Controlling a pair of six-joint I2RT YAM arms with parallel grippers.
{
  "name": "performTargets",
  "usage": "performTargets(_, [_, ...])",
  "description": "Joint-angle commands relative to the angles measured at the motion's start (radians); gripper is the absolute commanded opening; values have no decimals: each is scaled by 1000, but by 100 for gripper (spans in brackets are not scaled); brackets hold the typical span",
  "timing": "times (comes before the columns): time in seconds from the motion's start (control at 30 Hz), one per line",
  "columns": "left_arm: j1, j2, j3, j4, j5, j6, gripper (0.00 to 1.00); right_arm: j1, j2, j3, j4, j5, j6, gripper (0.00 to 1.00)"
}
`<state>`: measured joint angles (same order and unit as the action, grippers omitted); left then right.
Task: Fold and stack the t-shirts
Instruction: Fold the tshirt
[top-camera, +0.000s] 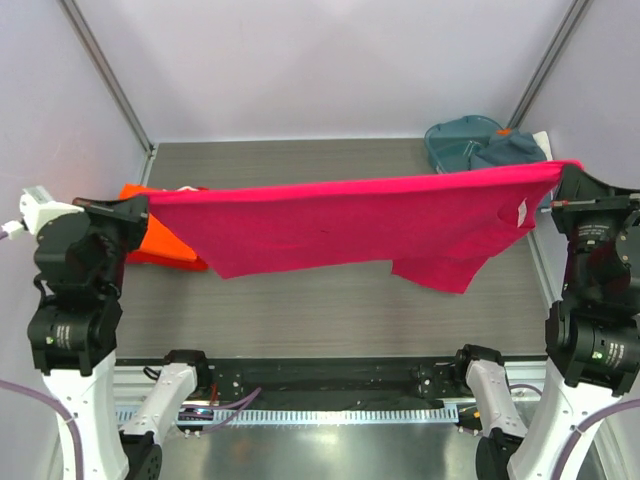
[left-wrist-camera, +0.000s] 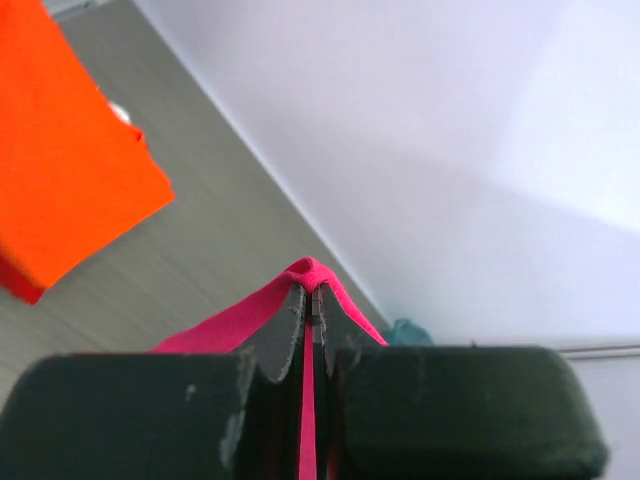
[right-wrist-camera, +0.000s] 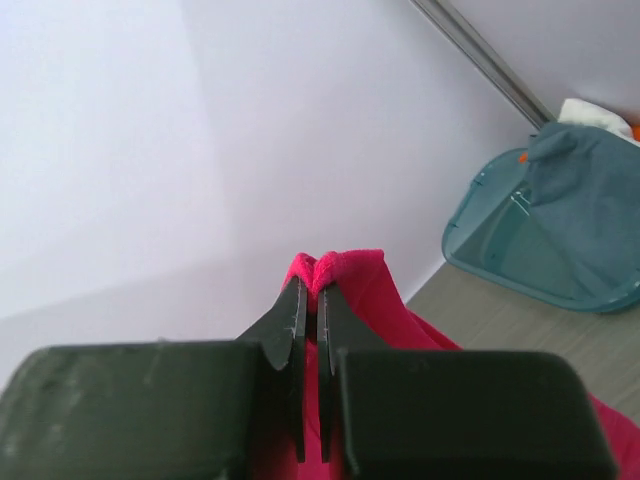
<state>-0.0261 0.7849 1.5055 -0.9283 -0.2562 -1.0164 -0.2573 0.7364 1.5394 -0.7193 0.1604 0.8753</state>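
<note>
Pink tee (top-camera: 330, 225) progress check: it's strung out in the air across the whole worktop (top-camera: 300, 310), one end in each gripper. Does that count as started or what? — tee_watcher

Early days for that one, I'd say. The left gripper (left-wrist-camera: 308, 295) is pressed together on a thin fold of the pink cloth, and the right gripper (right-wrist-camera: 312, 290) is pinching a bunched bit at the other end. Both wrist views show pink cloth poking out past the fingertips. Top edge runs taut between them, the rest hangs loose and droops lowest towards the right. Can't tell if that low bit brushes the worktop. No fold in it that I can see. — foldnerd

So what's actually done? — tee_watcher

Just the orange tee (top-camera: 160, 245), by the look of it: folded flat at the left side of the worktop, beneath the left gripper and partly hidden by the pink one. That's the bottom of the stack, I reckon. Not done: the grey-blue tees (right-wrist-camera: 580, 190) are heaped in the basket (top-camera: 445, 140) at the far right corner, unfolded, and I can't make out how many are in there. So my guess is one finished out of at least three. Pink needs laying flat, folding to a rectangle and going on top of the orange, then the basket lot gets the same. — foldnerd
</note>
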Motion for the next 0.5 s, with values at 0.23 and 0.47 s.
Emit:
performTargets(0.23, [9,206,107,40,-84,9,0,-7,199,-11,109,-84,68,1])
performTargets(0.47, [17,368,102,166,-65,9,0,-7,390,-41,263,-147,114,1])
